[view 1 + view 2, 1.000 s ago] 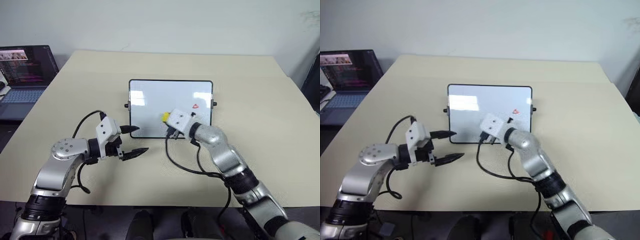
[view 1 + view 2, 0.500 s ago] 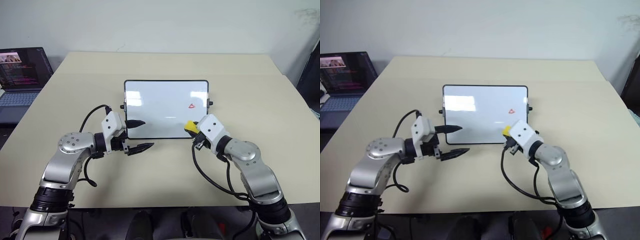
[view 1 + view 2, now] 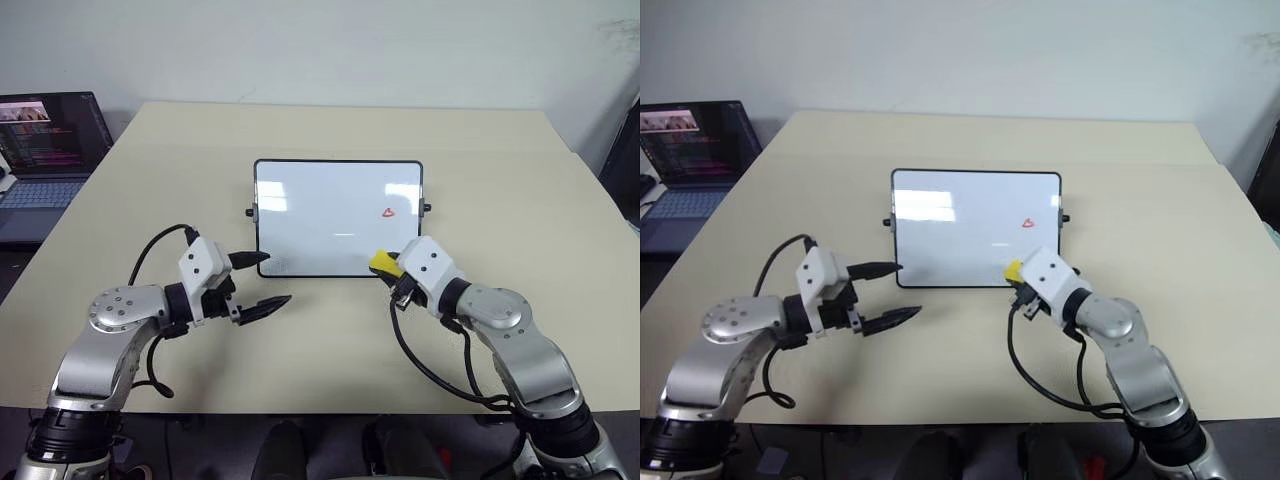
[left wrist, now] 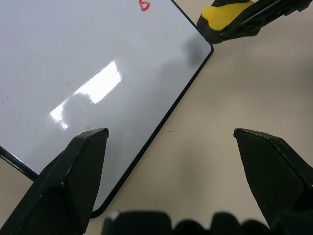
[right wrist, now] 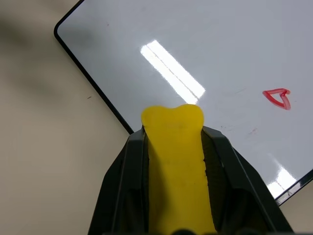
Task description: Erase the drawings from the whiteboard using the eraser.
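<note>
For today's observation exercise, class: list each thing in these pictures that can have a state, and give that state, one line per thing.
whiteboard: flat on the table, mostly wiped.
red triangle drawing: not yet erased.
eraser: clamped in the right claw, at the board's near edge.
right claw: shut on the eraser.
left claw: open, holding nothing, at the board's near left corner.
laptop: lid open, screen lit.

Laptop (image 3: 45,150) at the 10 o'clock edge (lid open, screen lit), just beside the beige table (image 3: 330,130).
</note>
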You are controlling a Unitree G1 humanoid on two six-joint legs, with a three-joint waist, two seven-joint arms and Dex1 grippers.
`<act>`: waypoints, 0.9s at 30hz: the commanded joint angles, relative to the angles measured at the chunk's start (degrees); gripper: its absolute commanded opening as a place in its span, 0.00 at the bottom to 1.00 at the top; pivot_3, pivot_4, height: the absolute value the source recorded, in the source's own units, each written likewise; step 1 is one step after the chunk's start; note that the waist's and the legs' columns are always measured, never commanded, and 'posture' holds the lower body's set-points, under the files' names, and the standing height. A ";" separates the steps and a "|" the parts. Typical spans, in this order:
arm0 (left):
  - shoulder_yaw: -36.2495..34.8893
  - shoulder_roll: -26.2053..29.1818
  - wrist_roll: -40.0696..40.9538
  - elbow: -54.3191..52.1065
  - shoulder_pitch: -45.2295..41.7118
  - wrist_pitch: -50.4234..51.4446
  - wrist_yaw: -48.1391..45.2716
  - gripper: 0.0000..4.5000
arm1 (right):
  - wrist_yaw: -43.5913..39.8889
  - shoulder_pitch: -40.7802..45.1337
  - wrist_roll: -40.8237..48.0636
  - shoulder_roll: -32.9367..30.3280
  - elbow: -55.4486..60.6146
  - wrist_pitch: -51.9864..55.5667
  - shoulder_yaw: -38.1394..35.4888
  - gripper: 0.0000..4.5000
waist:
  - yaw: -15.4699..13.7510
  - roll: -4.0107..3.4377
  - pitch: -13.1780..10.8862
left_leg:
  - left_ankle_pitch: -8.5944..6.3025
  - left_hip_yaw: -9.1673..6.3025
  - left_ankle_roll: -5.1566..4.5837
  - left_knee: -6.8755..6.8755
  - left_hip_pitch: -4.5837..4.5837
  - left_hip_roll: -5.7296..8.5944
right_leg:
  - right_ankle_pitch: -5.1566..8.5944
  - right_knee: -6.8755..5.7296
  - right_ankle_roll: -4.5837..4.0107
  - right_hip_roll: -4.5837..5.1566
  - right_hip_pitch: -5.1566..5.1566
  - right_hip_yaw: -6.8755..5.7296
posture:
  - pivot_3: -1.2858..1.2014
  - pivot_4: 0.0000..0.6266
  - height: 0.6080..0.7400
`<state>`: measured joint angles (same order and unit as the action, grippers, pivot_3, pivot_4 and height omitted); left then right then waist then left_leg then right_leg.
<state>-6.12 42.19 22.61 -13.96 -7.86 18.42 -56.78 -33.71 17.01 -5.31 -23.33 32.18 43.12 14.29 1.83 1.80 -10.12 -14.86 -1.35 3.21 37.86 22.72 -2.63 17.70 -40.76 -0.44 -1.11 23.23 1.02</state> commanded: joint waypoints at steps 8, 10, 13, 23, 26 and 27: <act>1.46 0.02 0.22 1.28 -7.08 -0.96 -1.14 1.00 | 4.66 8.97 -2.75 -0.38 -7.78 -5.37 -0.39 0.25 | -0.01 0.01 0.00 | 0.00 0.02 0.00 0.00 0.00 0.05 | -0.01 -0.02 -0.02 -0.01 0.00 -0.04 | 0.52 0.24 1.00; 2.05 -0.50 -0.06 2.35 -9.88 -1.23 -0.87 1.00 | 6.16 10.09 -3.14 0.33 -9.84 -6.02 -0.73 0.25 | -0.08 0.02 -0.01 | 0.00 0.04 0.00 0.00 0.03 0.06 | -0.08 0.00 -0.13 -0.01 0.00 -0.06 | 0.52 0.24 1.00; 2.71 -0.85 -0.67 3.42 -12.34 -1.44 -0.88 1.00 | 8.36 11.18 -3.81 0.98 -12.75 -7.30 -1.26 0.25 | -0.05 0.01 -0.01 | 0.00 0.05 0.00 0.00 0.06 0.05 | -0.13 0.04 -0.23 -0.01 0.00 -0.03 | 0.52 0.24 1.00; 3.32 -1.09 -1.58 5.26 -12.39 -2.55 -1.29 1.00 | 14.47 14.37 -5.66 2.27 -21.72 -13.52 -2.88 0.25 | 0.04 0.00 -0.01 | 0.00 0.05 0.00 -0.02 0.09 0.03 | -0.14 0.08 -0.24 -0.01 0.03 -0.01 | 0.52 0.24 1.00; 3.48 -1.15 -1.52 5.07 -12.42 -2.46 -1.34 1.00 | 12.91 14.71 -4.93 2.43 -23.30 -13.13 -2.02 0.25 | 0.01 0.00 -0.01 | 0.00 0.05 0.00 -0.01 0.09 0.03 | -0.14 0.09 -0.24 -0.01 0.03 0.00 | 0.52 0.24 1.00; 3.52 -1.18 -1.56 5.07 -12.48 -2.47 -1.29 1.00 | 11.98 14.64 -4.67 2.33 -23.57 -12.62 -1.53 0.25 | 0.00 0.00 -0.01 | 0.00 0.05 -0.01 -0.01 0.09 0.03 | -0.14 0.09 -0.25 -0.01 0.03 0.00 | 0.52 0.24 1.00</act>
<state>-2.52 41.10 21.03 -7.61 -20.21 16.88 -58.10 -20.77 30.54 -10.28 -21.16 8.01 31.07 12.65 1.83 1.80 -10.14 -14.86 -1.30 3.21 37.85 22.82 -2.60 17.56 -40.67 -0.69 -1.12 23.25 1.01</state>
